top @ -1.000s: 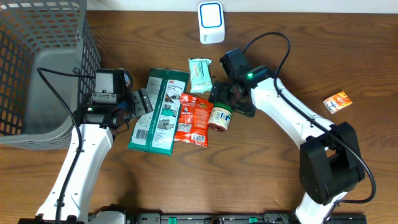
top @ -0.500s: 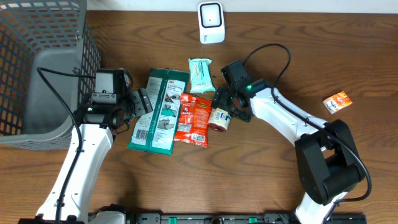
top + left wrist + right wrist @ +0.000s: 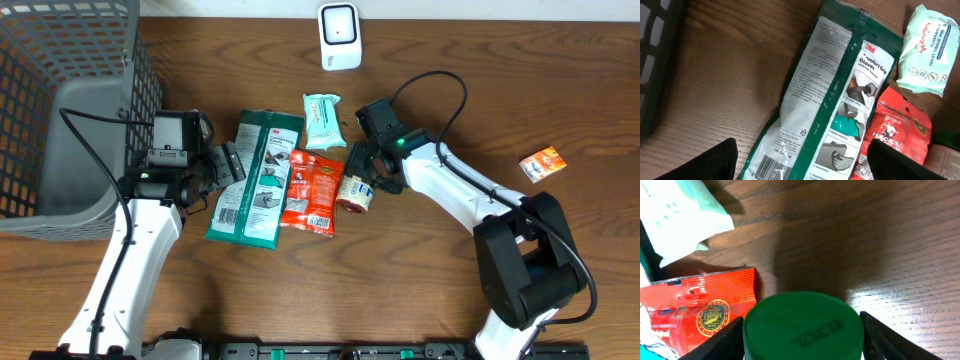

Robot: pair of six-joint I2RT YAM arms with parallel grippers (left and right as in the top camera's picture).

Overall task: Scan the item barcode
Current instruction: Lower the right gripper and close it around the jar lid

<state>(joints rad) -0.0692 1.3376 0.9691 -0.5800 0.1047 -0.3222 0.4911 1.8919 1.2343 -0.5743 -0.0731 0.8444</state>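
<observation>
Looking down from overhead, the small jar (image 3: 353, 191) sits just right of centre, touching a red snack packet (image 3: 311, 190), and the white scanner (image 3: 339, 35) is well apart at top centre. The right gripper (image 3: 362, 178) is down around the jar's lid end. The left gripper (image 3: 228, 163) hangs just beside a green glove pack (image 3: 255, 180), near the grey basket (image 3: 60, 100) at far left. In the left wrist view its fingers are spread wide with nothing in them, glove pack underneath. In the right wrist view the green lid (image 3: 802, 327) fills bottom centre with a finger close on each side; can't tell if they're actually squeezing it.
</observation>
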